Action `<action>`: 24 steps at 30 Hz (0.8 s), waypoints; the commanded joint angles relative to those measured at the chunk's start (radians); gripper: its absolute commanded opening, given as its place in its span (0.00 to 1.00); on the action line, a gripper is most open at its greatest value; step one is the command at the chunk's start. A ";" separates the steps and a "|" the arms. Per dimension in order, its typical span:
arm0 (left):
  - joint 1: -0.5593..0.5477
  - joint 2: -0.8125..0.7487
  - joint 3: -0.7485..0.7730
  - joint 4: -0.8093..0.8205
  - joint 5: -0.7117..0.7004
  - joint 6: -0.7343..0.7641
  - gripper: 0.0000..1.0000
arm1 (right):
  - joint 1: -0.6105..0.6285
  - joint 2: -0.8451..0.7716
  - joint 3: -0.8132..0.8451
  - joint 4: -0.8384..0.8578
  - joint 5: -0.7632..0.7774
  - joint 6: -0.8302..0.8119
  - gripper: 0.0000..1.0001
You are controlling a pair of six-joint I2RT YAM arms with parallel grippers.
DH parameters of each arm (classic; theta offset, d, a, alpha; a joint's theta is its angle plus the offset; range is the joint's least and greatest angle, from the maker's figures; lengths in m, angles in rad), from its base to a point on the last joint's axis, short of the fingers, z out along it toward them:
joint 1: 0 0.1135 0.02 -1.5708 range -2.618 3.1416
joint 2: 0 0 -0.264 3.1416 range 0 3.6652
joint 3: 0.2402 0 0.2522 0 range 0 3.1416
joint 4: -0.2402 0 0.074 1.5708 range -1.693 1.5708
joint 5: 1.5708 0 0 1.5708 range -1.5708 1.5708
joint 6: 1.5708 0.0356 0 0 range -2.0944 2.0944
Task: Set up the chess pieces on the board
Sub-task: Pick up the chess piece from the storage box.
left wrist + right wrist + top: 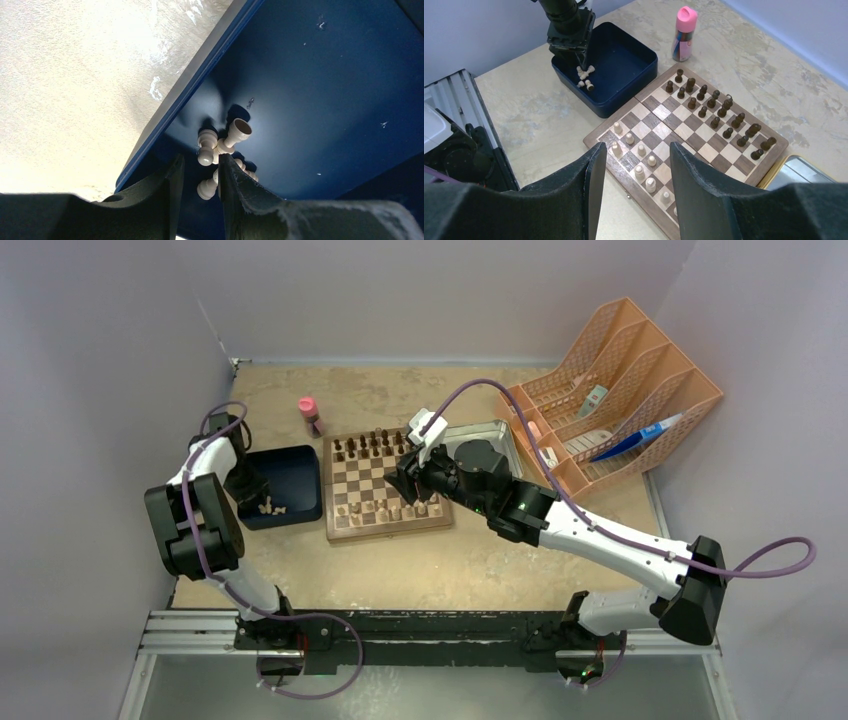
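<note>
Fetching pale pieces from the tray is the step in hand; entries run left to right.

- Left pincer: low inside the blue tray, jaws parted narrowly over a small heap of pale pieces on the tray floor. One piece lies in the gap; no clamping shows.
- Bottle: pink-capped, upright on the table behind tray and board, near where they meet.
- Board: just beside the tray. Dark pieces stand in two rows along its far side. The near side carries only part of the pale set, loosely ranked.
- Right pincer: hovering over the board's near right part, jaws half open, holding nothing.
- Tin: touching or nearly touching the board's right edge.
- Rack: orange, far right, not part of the task.

Next move, as judged: close on one pale piece alone, lift it clear of its neighbours, carry it to a vacant near-side square and stand it upright.

Hard to make out: piece types, too small to name; the heap overlaps, so its count is uncertain; the right arm hides several near-right squares from above.
</note>
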 commanded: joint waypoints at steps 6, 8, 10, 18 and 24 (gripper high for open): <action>0.011 0.010 -0.014 0.056 0.034 0.031 0.26 | 0.005 -0.016 0.018 0.035 0.029 0.007 0.52; 0.011 0.011 -0.023 0.060 0.036 0.027 0.26 | 0.005 -0.016 0.018 0.037 0.030 0.006 0.52; 0.011 0.013 -0.027 0.066 0.042 0.027 0.24 | 0.005 -0.015 0.018 0.038 0.028 0.009 0.52; 0.011 0.016 -0.014 0.056 0.046 0.038 0.07 | 0.005 -0.012 0.021 0.033 0.023 0.002 0.52; 0.011 0.019 0.046 0.001 0.032 0.052 0.03 | 0.005 -0.011 0.022 0.030 0.022 0.000 0.52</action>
